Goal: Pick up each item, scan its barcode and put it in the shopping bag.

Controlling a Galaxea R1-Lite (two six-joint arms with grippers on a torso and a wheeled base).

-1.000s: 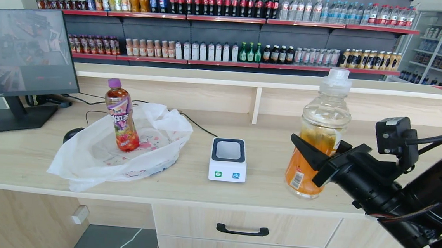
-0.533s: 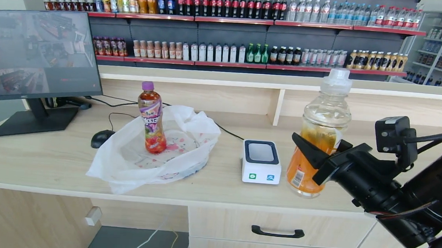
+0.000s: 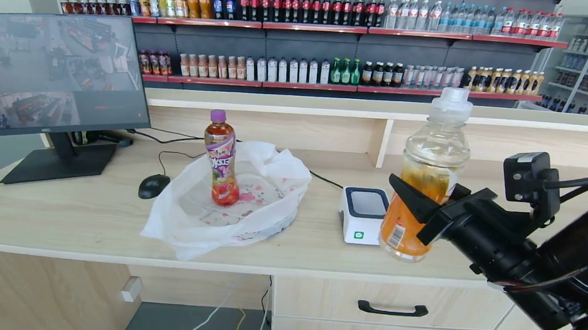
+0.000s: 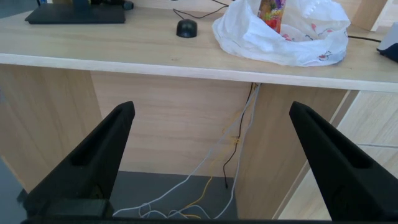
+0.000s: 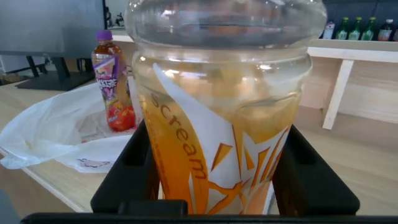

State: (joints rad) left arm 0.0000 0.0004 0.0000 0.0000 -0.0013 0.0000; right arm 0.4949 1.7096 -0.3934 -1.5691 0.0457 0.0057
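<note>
My right gripper [image 3: 418, 207] is shut on a large orange juice bottle [image 3: 421, 194] with a white cap, held upright just right of the white scanner [image 3: 360, 213] and overlapping its right edge in the head view. In the right wrist view the black fingers [image 5: 127, 177] clamp the bottle [image 5: 224, 118] on both sides. A purple-capped red drink bottle [image 3: 220, 157] stands upright in the open white shopping bag [image 3: 272, 184] on the counter. My left gripper [image 4: 208, 130] is open and holds nothing, in front of the counter and below its top.
A monitor [image 3: 57, 73] stands at the counter's left, with a black mouse [image 3: 153, 186] and cables between it and the bag. A raised shelf ledge [image 3: 380, 111] runs behind the counter. Drawers with black handles [image 3: 392, 310] sit under the counter edge.
The whole head view has shifted, so the counter's things now sit further right in the picture. The held orange bottle has come from well right of the scanner to right beside it.
</note>
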